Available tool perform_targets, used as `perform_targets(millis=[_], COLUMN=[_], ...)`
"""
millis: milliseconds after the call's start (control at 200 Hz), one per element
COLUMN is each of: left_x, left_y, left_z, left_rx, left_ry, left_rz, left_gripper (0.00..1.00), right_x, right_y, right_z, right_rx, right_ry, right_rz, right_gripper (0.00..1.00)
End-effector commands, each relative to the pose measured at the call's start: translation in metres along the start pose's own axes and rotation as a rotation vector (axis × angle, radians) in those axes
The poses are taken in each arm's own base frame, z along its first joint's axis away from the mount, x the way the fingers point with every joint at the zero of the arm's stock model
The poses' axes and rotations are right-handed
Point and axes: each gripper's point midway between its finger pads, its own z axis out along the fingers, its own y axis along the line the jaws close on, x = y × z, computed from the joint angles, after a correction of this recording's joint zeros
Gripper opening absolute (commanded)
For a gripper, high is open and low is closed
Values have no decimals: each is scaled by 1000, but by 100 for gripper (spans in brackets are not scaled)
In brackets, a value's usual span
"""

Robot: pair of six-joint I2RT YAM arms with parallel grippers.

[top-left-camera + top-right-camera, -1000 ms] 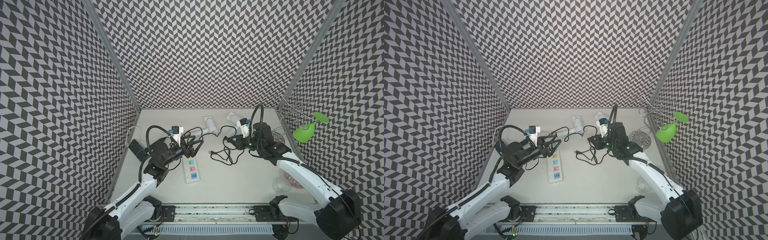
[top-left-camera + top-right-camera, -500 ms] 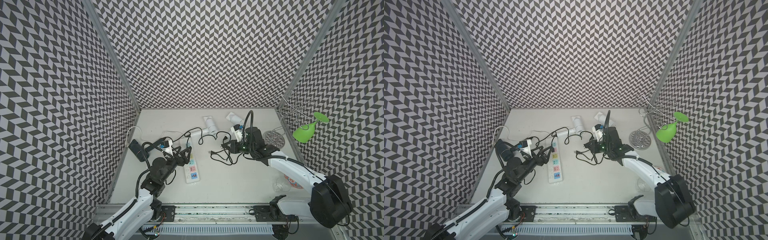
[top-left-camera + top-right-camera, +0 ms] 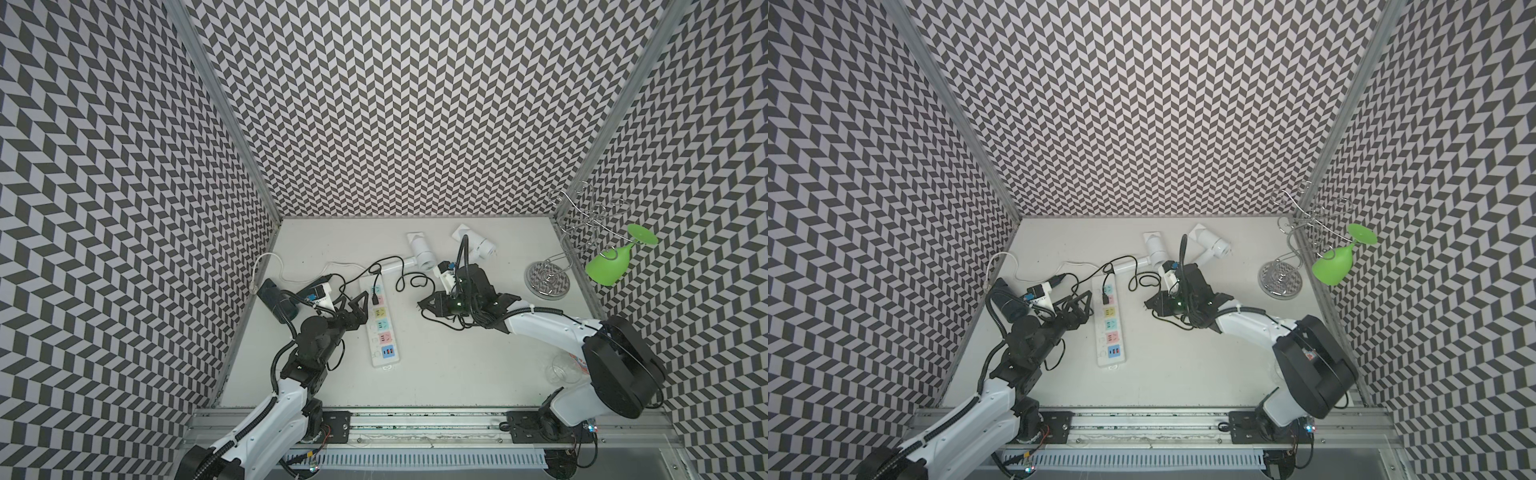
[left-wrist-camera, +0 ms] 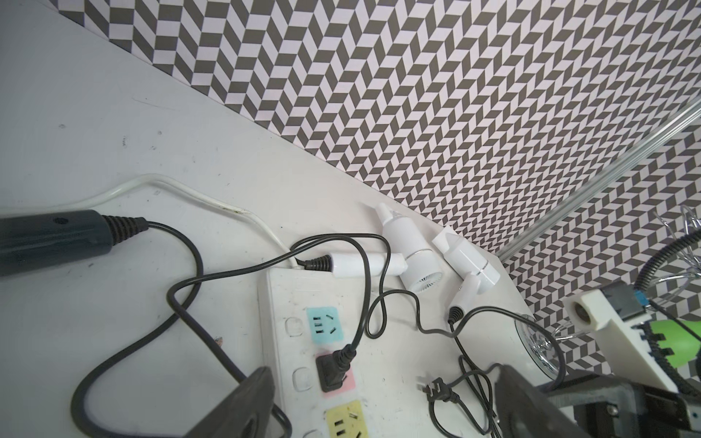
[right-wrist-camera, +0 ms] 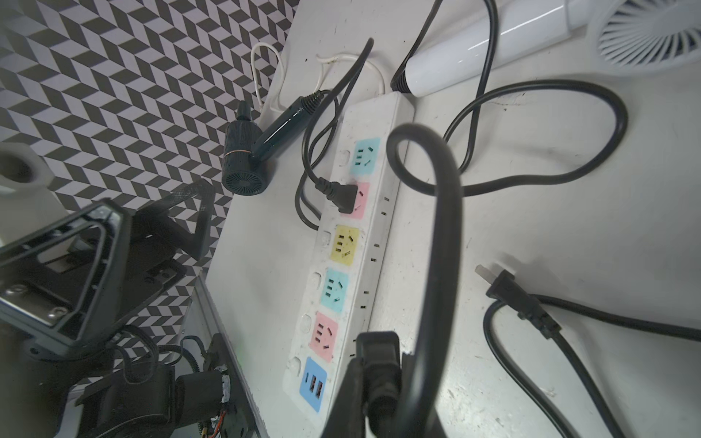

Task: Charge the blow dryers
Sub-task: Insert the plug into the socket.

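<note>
White table (image 3: 457, 374), patterned walls around. Long white power strip (image 3: 381, 332) lies lengthwise away from the robot, just beside the left gripper (image 3: 352, 300) on its inner side. That gripper is spread wide, with nothing in it. Right gripper (image 5: 379, 383) is clenched on a black plug (image 5: 379, 360), thick cord looping up from it; whose cord, cannot tell.

Dark blow dryer (image 5: 242, 163) lies flat, close to the left gripper on its wall side. Its handle runs long toward the strip's far end and its grille end faces the robot. In both top views the wrist camera covers its middle.

White blow dryer (image 3: 422, 254) lies past the right gripper toward the back wall, nozzle to the wall, handle stretched sideways to the strip's far end. Second white blow dryer (image 3: 478, 245) is just beyond the right gripper, nozzle also toward the back wall, handle partly hidden by the arm's cable.

One plug (image 4: 332, 369) sits at the far pink socket; how deep, unclear. Loose plug (image 5: 502, 288) lies on the table near the right gripper, prongs aimed at the strip. Cords tangle, hard to trace.
</note>
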Motion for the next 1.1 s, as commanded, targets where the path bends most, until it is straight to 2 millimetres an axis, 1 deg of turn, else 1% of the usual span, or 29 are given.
perform_targets(millis=[0,255,471,626,736,861,981,1092], left_x=[-4,-3,0,3,5,5,1,1], left_y=[3,20,35,46,51,54,56,57], left_z=[-1,0,2,4,5,4,2,1], left_rx=[5,-36,-70,-83,-85,-92,-97,-100], left_ry=[-27,-22,-15,4,17,13,-1,-4], left_rz=[-28,-48,-76,-120,-139,-146,-148,-149], left_gripper=[92,92,92,92,92,92,92,92], right_x=[-23,-19,-24,-25,-24,-19,-16,-12], right_y=[21,32,37,45,50,51,55,54], right_z=[10,42,56,69,80,93,102,107], right_rx=[-31,28,122,150,171,206,229,258], right_ry=[-80,-79,-138,-152,-153,-139,-130,-126], right_rz=[-12,14,23,7,-3,1,-3,-2], right_gripper=[0,0,0,0,0,0,0,0])
